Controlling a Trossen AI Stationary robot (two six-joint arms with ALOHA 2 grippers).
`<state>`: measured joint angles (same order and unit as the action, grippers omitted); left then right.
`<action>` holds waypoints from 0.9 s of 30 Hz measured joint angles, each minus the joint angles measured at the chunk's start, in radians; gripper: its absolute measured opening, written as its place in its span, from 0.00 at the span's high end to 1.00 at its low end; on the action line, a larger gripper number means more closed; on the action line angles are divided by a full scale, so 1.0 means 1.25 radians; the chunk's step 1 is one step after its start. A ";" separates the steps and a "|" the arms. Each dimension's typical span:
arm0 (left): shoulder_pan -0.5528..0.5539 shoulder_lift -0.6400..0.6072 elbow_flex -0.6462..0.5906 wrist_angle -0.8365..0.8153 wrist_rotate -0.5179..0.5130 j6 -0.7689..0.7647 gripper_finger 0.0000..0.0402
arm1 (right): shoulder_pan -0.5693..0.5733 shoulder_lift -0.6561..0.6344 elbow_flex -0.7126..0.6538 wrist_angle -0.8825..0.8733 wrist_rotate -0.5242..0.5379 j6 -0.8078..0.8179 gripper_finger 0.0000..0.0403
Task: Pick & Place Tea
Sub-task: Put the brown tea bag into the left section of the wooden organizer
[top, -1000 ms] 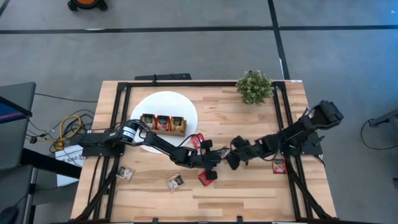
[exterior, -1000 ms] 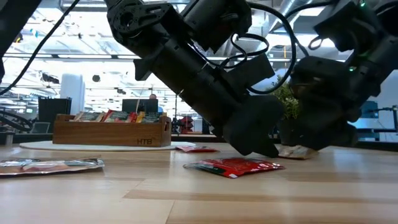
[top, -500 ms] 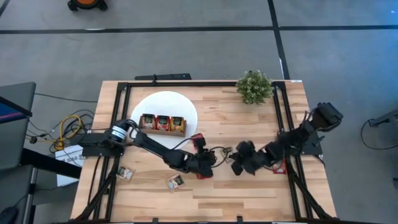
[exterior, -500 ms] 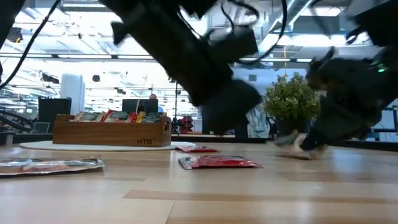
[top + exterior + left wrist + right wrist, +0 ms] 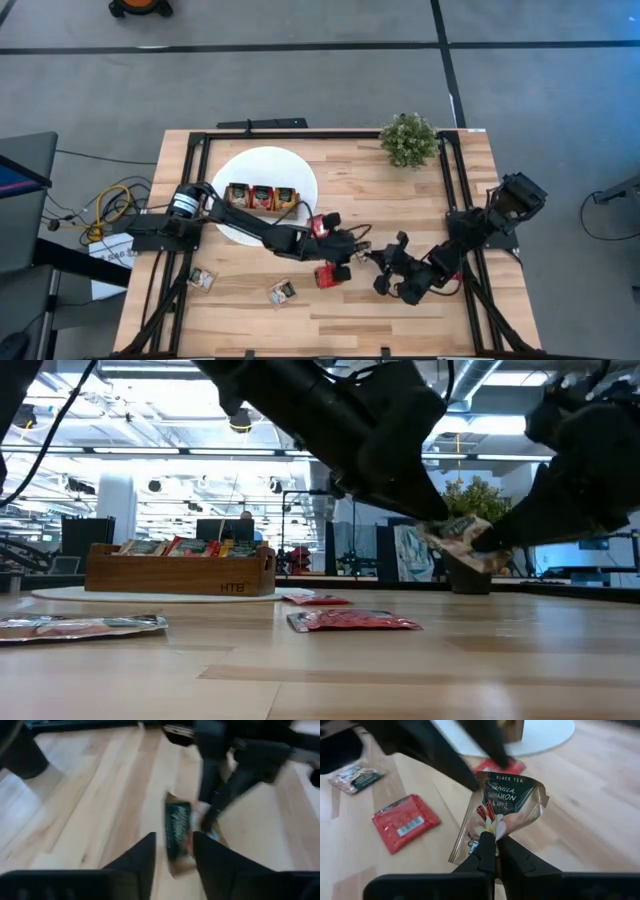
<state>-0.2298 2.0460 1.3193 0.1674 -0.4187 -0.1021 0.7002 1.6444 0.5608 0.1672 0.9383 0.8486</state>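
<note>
- The right hand (image 5: 491, 841) was pinched shut on the lower edge of a tea sachet (image 5: 507, 800), a silvery packet with a dark green label. The packet fanned out beyond the fingertips, with its long axis in line with the fingers.
- In the low view this held sachet (image 5: 465, 542) hung well clear of the tabletop (image 5: 420, 670), between the two dark arms.
- The left hand (image 5: 174, 839) faced the same packet with its fingers parted and the packet's end between them. The packet reached just inside the tips, but the grip appeared to belong to the right hand alone.
- In the high view the right hand (image 5: 388, 268) sat right of centre in the lower half of the frame, and the left hand (image 5: 345, 246) was just to its upper left.
- The relation that mattered — the wooden tray (image 5: 262, 198) on the white disc (image 5: 290, 165) lay to the upper left of the right hand, past the left hand. The left arm was plainly the nearer one to it.
- Judged from this, placing the packet would call for a long reach across the left arm, or for moving that arm aside.
- More tea lay loose:
  - a red sachet (image 5: 330, 275) below the left hand;
  - another red one (image 5: 318, 225) by the disc's edge;
  - two pale sachets (image 5: 203, 279) towards the lower left.
- A potted plant (image 5: 408, 140) stood at the upper right — well out of the way.
</note>
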 joint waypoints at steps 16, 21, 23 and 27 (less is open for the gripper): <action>0.053 -0.005 0.000 -0.009 0.257 -0.105 0.66 | 0.010 -0.002 0.023 -0.001 0.028 -0.102 0.97; 0.053 -0.005 0.000 -0.009 0.253 -0.095 0.80 | 0.009 -0.002 0.023 -0.001 0.026 -0.100 0.94; 0.050 -0.005 0.000 -0.011 0.245 -0.088 0.87 | 0.009 -0.002 0.023 -0.001 0.014 -0.099 0.90; 0.038 -0.005 0.000 -0.021 0.198 -0.050 0.98 | -0.004 -0.010 0.023 -0.013 -0.102 -0.069 0.77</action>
<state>-0.1822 2.0392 1.3193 0.1412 -0.1717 -0.1649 0.6946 1.6322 0.5901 0.1509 0.8111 0.7621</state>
